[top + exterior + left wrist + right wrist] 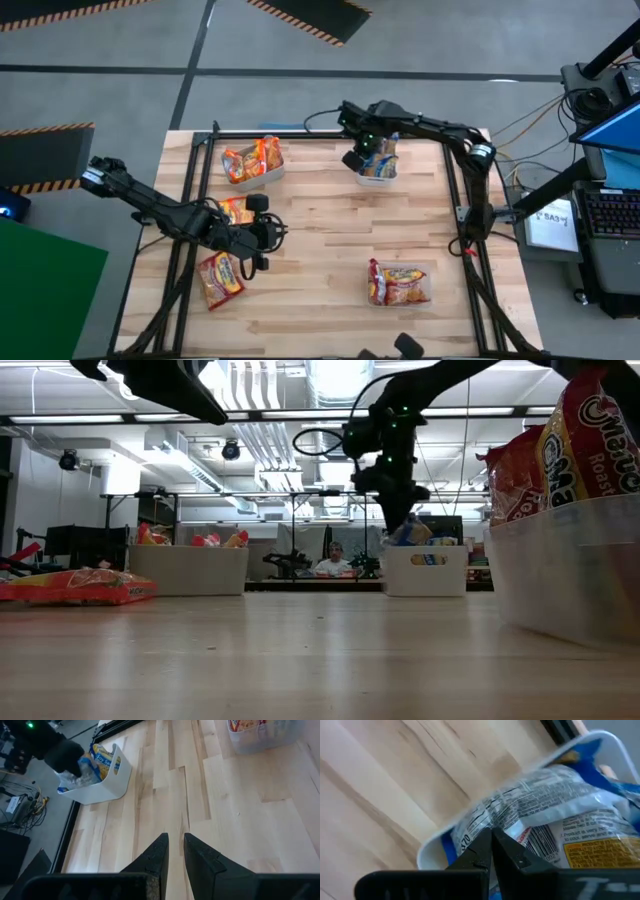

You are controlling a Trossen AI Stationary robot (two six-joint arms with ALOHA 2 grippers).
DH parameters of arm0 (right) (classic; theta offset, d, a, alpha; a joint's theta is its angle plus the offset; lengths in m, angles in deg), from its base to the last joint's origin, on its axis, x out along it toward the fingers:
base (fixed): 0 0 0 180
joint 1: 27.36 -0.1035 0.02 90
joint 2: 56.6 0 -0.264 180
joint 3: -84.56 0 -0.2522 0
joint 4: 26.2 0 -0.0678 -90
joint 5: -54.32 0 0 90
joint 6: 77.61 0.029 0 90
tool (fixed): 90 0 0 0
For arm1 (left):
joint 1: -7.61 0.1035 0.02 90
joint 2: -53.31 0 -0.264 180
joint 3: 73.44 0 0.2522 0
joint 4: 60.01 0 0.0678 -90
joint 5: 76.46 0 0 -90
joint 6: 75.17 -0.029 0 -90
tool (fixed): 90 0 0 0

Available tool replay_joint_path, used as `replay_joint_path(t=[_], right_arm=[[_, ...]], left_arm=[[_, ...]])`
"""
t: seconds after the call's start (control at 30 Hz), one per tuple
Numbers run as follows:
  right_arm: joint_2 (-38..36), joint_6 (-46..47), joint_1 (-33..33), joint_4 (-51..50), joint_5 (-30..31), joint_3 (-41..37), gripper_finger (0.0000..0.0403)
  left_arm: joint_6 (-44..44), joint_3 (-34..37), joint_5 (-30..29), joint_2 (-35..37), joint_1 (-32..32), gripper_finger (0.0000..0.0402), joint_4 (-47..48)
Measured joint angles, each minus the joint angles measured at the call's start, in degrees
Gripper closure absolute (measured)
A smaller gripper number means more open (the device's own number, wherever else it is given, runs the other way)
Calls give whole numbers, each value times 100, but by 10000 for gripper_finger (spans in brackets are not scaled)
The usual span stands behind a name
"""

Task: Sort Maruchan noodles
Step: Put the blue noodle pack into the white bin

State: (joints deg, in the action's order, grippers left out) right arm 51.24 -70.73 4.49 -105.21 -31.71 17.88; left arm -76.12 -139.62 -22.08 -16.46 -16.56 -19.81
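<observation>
Two loose Maruchan noodle packets lie flat on the table's left part: an orange one [237, 209] and a red-orange one [220, 279]. My left gripper [268, 238] hovers beside them, open by a narrow gap [174, 840], with nothing between its fingers. At the far right a white container [378, 181] holds blue-and-yellow packets [570, 815]. My right gripper [357, 160] is shut and points steeply down over that container's near rim [491, 834], right at the printed back of the top packet. My right gripper's shut fingertips [482, 842] stand against the crinkled printed back of the top packet [520, 805] in the white container, coming from above. I cannot tell whether they touch it. The packet lies tilted over the container's rim.
A white container with orange packets [255, 162] stands at the far left-centre. A clear container with red packets [400, 285] stands near right, close to the low camera [570, 560]. Black frame rails [190, 190] edge the table. Bare wood lies in the middle.
</observation>
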Motion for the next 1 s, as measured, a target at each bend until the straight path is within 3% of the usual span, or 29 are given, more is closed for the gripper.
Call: replay_joint_path(t=[0.27,0.47,0.57,1.0], right_arm=[[14,-44,-114,416,48,511,394],[109,-96,-94,711,168,189,394],[189,-147,-107,588,598,14,394],[-88,-224,-198,831,1110,161,394]], left_arm=[[0,0,0,0,-1,359,-4],[53,0,0,0,0,359,11],[134,0,0,0,0,359,84],[151,0,2,0,0,359,108]])
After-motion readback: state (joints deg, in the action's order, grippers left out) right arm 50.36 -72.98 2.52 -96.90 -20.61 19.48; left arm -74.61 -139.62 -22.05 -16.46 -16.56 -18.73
